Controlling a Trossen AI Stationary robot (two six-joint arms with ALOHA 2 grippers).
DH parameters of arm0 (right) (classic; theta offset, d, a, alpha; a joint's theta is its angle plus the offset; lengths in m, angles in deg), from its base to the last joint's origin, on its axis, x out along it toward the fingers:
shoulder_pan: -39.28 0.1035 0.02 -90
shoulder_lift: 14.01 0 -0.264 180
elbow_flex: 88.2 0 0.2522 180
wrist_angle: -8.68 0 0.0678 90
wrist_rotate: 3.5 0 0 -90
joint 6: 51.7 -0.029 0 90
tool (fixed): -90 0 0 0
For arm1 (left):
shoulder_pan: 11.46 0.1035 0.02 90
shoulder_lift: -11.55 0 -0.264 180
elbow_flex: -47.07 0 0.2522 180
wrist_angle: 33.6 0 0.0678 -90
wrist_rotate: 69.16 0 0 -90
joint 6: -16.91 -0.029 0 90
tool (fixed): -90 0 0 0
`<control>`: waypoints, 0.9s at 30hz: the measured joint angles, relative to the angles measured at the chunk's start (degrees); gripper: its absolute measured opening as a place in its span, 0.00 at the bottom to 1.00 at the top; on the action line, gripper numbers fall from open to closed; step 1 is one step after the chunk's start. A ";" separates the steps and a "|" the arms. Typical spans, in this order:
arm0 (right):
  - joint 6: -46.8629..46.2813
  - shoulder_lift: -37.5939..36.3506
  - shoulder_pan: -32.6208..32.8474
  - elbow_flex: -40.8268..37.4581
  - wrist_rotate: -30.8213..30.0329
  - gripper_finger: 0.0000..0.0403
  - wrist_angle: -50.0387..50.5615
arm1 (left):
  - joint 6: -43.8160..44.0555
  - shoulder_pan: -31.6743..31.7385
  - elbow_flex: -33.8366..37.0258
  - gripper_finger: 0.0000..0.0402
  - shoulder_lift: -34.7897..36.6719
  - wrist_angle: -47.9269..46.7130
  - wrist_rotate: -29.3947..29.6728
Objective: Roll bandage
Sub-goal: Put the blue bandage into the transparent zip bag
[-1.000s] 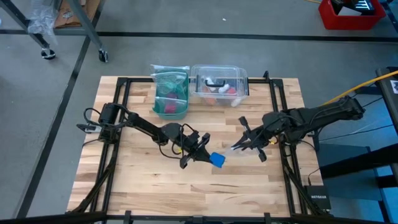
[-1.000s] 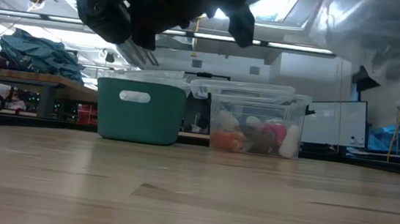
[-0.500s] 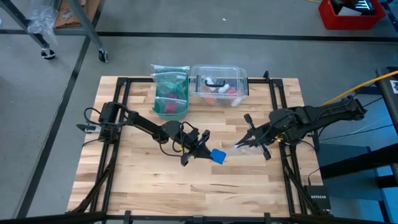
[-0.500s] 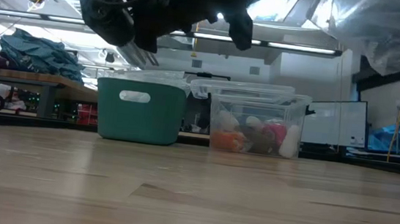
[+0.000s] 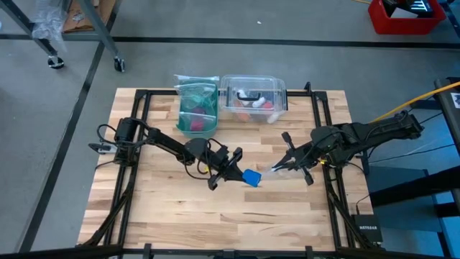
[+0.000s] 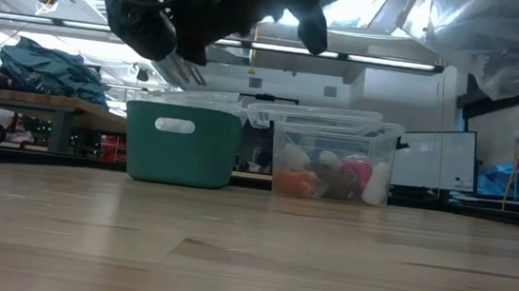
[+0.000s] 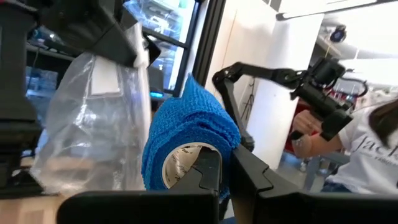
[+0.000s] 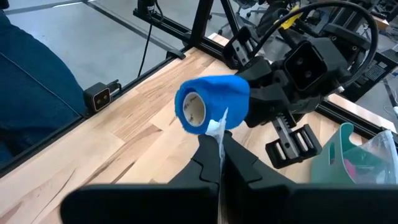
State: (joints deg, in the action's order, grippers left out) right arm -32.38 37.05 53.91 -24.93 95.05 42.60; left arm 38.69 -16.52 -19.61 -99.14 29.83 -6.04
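Meanwhile, above the middle of the wooden table [image 5: 144, 208], the left gripper [image 5: 241, 175] has its fingers clamped on the rolled blue bandage [image 5: 251, 178], held clear of the boards. Just beside it, the right gripper [image 5: 272, 170] pinches a clear plastic zip bag [image 7: 93, 118] between closed fingers, its tip nearly touching the roll. Along the far edge stand a green bin [image 5: 196, 108] and a clear plastic box [image 5: 253, 97], well apart from both grippers.

Bandage [image 5: 251, 178] bright blue; bin [image 5: 195, 115] teal; box [image 5: 253, 93] clear; table [image 5: 158, 216] light wood.
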 joint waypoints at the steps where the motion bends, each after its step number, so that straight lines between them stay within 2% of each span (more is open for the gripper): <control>1: 0.00 0.00 0.00 0.00 0.02 0.00 -0.02 | -0.82 0.00 0.00 0.00 0.00 -0.53 0.03; 15: 0.01 0.02 0.00 0.02 -0.50 0.00 -0.32 | -2.69 0.23 0.02 0.00 0.02 -5.74 0.03; 27: 0.04 0.52 0.00 0.07 -0.65 0.00 -4.26 | -2.97 0.17 -0.69 0.00 0.00 -5.86 0.05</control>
State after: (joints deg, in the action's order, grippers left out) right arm -32.34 37.58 53.91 -24.86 94.40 38.34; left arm 35.72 -16.35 -20.31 -99.14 23.97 -5.99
